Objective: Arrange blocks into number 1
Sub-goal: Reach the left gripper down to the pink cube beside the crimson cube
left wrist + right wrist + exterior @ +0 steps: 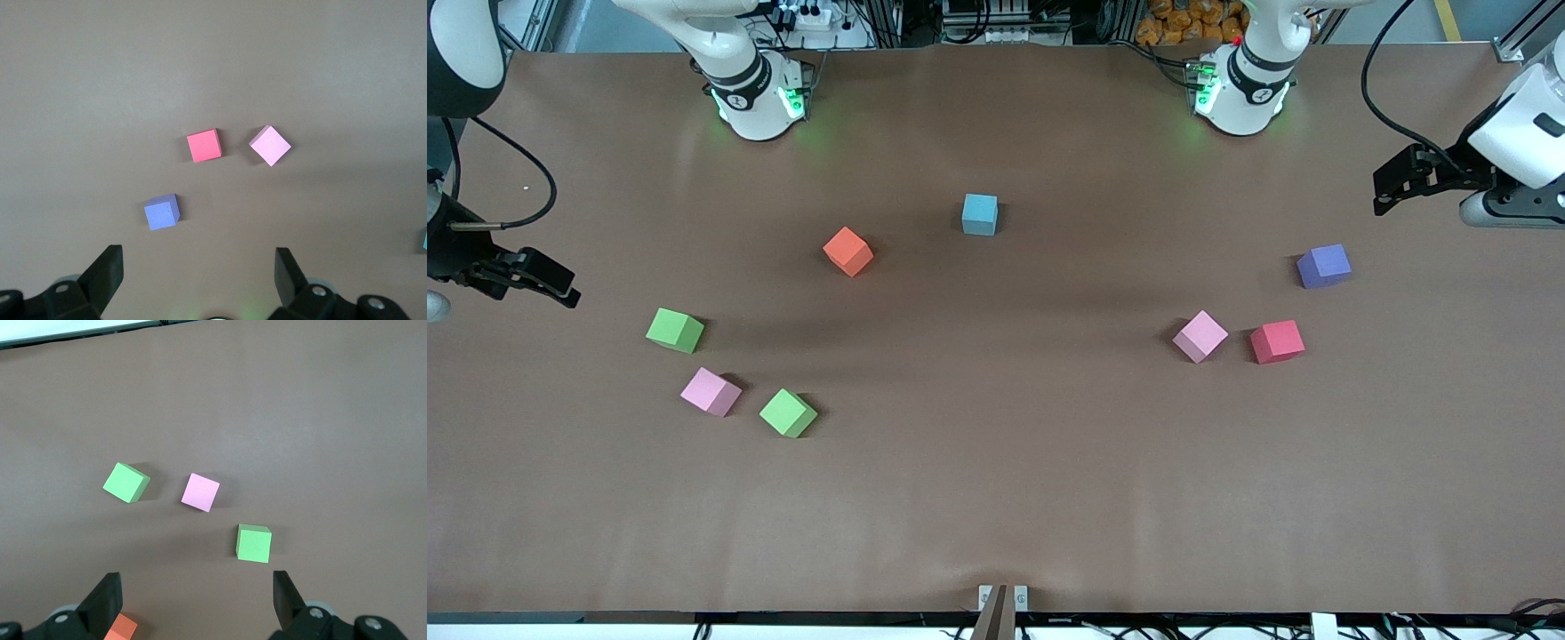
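Note:
Eight blocks lie scattered on the brown table. Light blue (979, 214) and orange (847, 252) sit toward the arm bases. Toward the right arm's end lie a green block (675, 330), a pink one (711, 391) and a second green one (788, 412). Toward the left arm's end lie pink (1200, 336), red (1277, 341) and purple (1324, 265). My right gripper (560, 289) hangs open and empty over its end of the table, apart from green (126, 482), pink (201, 492) and green (254, 543). My left gripper (1385, 188) is open, empty, above purple (162, 212).
The brown table (996, 498) is bare between the two groups of blocks and along the edge nearest the front camera. A small metal bracket (1002, 597) sits at that edge. Cables trail by both arms at the table's ends.

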You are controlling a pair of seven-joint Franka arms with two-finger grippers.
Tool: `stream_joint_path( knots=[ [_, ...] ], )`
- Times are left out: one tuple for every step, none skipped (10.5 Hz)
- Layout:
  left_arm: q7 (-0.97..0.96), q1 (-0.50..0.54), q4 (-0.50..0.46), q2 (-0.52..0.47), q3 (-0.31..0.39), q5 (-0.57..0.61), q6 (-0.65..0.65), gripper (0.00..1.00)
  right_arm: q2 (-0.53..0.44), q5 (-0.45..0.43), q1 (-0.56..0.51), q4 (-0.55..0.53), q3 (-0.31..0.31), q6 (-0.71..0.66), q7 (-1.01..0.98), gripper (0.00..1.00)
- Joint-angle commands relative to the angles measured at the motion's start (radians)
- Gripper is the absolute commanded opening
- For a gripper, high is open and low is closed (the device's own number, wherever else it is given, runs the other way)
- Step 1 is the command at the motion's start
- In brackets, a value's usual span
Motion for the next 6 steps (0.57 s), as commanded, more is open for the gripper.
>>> stream_joint_path(
  knots=[
    [0.02, 0.002, 0.019, 0.004, -0.003, -0.017, -0.017, 1.0, 0.006, -0.01, 0.006, 0.02, -0.006, -0.018, 0.014, 1.0],
    [0.014, 0.002, 0.019, 0.004, -0.003, -0.02, -0.017, 1.0, 0.006, -0.01, 0.006, 0.019, -0.008, -0.018, 0.012, 1.0],
    [0.018, 0.002, 0.019, 0.017, -0.003, -0.018, -0.017, 1.0, 0.006, -0.01, 0.002, 0.019, -0.006, -0.018, 0.012, 1.0],
    [0.017, 0.0, 0.019, 0.024, -0.003, -0.018, -0.017, 1.0, 0.006, -0.01, 0.0, 0.019, -0.006, -0.018, 0.012, 1.0],
    [0.018, -0.003, 0.019, 0.04, -0.006, -0.017, -0.017, 1.0, 0.008, -0.01, 0.002, 0.019, -0.006, -0.018, 0.012, 1.0],
    [0.007, -0.006, 0.019, 0.074, -0.017, -0.012, -0.002, 1.0, 0.008, -0.01, 0.002, 0.019, -0.008, -0.018, 0.012, 1.0]
  ],
)
